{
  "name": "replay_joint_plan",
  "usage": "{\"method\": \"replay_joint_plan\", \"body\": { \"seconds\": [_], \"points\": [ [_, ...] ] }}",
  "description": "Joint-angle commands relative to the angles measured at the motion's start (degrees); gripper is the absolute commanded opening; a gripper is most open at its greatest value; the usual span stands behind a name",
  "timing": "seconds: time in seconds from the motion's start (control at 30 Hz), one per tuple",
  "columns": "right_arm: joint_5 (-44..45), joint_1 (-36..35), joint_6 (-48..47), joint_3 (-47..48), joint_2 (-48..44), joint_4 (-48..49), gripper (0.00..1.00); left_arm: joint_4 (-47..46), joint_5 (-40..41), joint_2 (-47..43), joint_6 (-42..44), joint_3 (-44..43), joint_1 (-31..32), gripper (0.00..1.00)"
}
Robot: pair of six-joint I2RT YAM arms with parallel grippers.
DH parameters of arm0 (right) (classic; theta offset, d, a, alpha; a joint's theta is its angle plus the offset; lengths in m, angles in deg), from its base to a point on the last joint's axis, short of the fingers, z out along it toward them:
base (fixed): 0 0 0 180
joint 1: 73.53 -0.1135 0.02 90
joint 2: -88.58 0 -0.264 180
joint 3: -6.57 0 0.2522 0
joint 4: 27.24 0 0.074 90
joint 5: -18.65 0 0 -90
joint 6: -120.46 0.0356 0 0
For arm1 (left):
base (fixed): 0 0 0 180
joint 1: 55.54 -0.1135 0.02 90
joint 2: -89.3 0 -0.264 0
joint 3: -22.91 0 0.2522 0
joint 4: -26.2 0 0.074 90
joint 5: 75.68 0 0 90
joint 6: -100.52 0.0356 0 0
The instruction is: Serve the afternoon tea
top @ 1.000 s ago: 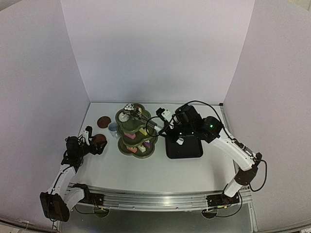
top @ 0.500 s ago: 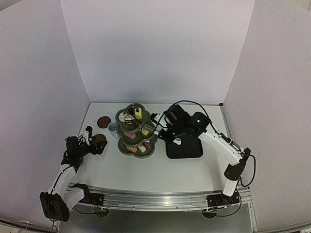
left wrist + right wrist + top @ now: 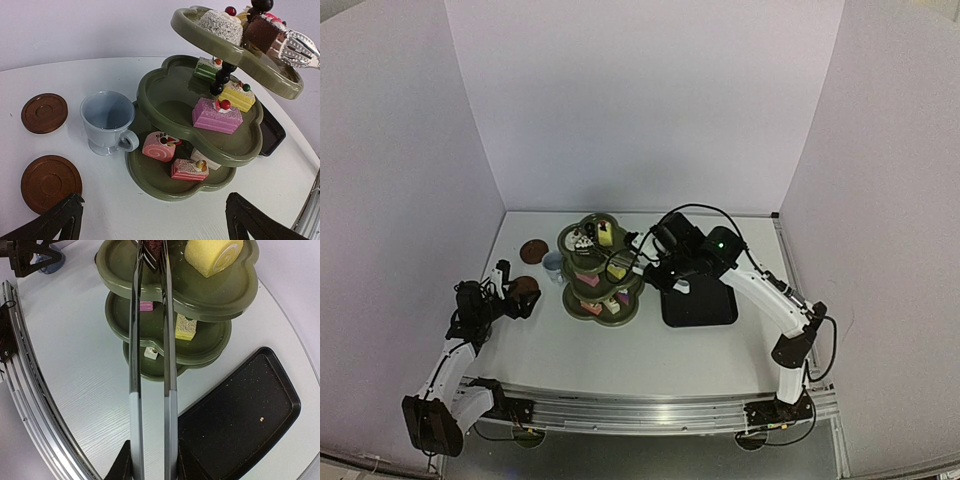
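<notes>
Right now, our right gripper [image 3: 151, 462] is clamped on the handle end of the metal tongs [image 3: 134, 390]. The 2 blades are squeezed almost parallel and reach up to the top tier of the stand [image 3: 165, 107]. Their toothed tips pinch the chocolate cake [image 3: 261, 33] over that tier, next to a coconut-dusted cake [image 3: 220, 26] and a yellow roll [image 3: 212, 254]. Our left gripper [image 3: 154, 210] hangs with its jaws spread wide, holding nothing.

A pale blue cup [image 3: 106, 121] stands just beside the stand's bottom tier. A coaster [image 3: 44, 113] and another coaster [image 3: 50, 183] lie beyond it, farther from the stand. The black tray [image 3: 240, 410] lies on the stand's opposite side.

We judge the chocolate cake light and probably soft, with toppings that could smear or roll off. The tongs should take it low on 2 flat sides with only a light squeeze, since smooth metal may let it slip.

The tong tips are cut off at the top edge of the right wrist view. We cannot tell whether the cake rests on the tier or hangs clear of it. We see only 1 cup.
</notes>
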Motion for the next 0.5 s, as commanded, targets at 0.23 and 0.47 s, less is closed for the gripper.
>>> {"method": "replay_joint_plan", "body": {
  "seconds": [0.23, 0.47],
  "points": [
    [2.9, -0.3, -0.7, 3.3, 0.7, -1.0, 0.26, -0.7, 0.0, -1.0, 1.1, -1.3, -0.1, 1.0],
    [2.9, -0.2, -0.5, 3.5, -0.1, -0.9, 0.33, -0.8, 0.0, -0.9, 1.1, -1.2, -0.1, 1.0]
  ]
}}
